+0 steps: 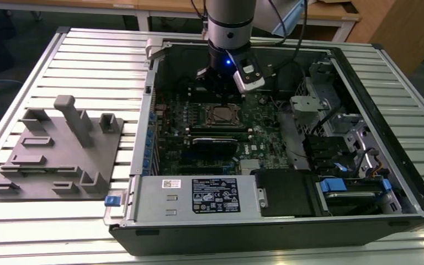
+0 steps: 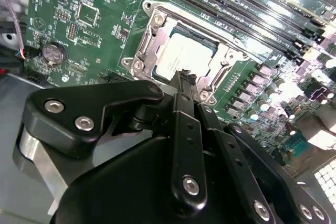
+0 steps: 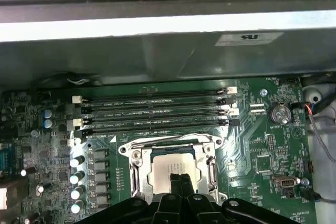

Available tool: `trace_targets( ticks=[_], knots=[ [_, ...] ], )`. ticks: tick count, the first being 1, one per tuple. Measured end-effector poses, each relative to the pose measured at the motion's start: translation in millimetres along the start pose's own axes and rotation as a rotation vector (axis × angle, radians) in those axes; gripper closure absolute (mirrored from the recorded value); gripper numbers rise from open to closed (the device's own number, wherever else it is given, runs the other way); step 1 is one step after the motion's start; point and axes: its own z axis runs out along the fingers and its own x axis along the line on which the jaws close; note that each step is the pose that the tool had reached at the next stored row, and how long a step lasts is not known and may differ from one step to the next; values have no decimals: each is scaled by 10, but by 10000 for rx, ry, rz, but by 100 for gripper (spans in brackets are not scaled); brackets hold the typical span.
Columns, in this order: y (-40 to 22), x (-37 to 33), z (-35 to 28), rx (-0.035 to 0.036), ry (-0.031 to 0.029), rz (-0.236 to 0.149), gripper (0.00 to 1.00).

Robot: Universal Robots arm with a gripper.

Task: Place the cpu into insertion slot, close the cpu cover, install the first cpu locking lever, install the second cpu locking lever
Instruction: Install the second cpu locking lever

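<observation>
The cpu (image 2: 181,56) lies flat in the insertion slot (image 2: 137,65) on the green motherboard, its dull silver top showing in both wrist views (image 3: 167,167). The cpu cover (image 2: 152,29), a silvery frame, lies down around it (image 3: 211,167). My gripper (image 2: 185,75) hovers just above the near edge of the cpu with its black fingers pressed together and nothing between them (image 3: 178,176). In the exterior view the gripper (image 1: 223,93) hangs inside the open computer case, right over the slot (image 1: 223,116).
Long black memory slots (image 3: 157,111) run beside the socket, with a coin battery (image 3: 280,113) nearby. The case walls (image 1: 149,99) enclose the board. A silver labelled box (image 1: 197,196) fills the case front. Cables (image 1: 300,72) hang near the arm. A grey fixture block (image 1: 57,149) sits on the table.
</observation>
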Motion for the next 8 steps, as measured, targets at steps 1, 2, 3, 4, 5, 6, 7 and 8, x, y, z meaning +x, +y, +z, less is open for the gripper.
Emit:
trace_targets(
  ticks=[1,2,3,4,5,6,7,8],
  knots=[
    [0,0,0,9,-12,142,89],
    [0,0,1,10,-14,175,89],
    [0,0,1,11,-16,188,89],
    [0,0,1,13,-17,201,89],
    [0,0,1,14,-18,215,89],
    [0,0,1,15,-19,230,89],
    [1,0,-1,16,-19,233,89],
    [1,0,-2,14,-19,231,89]
  ],
)
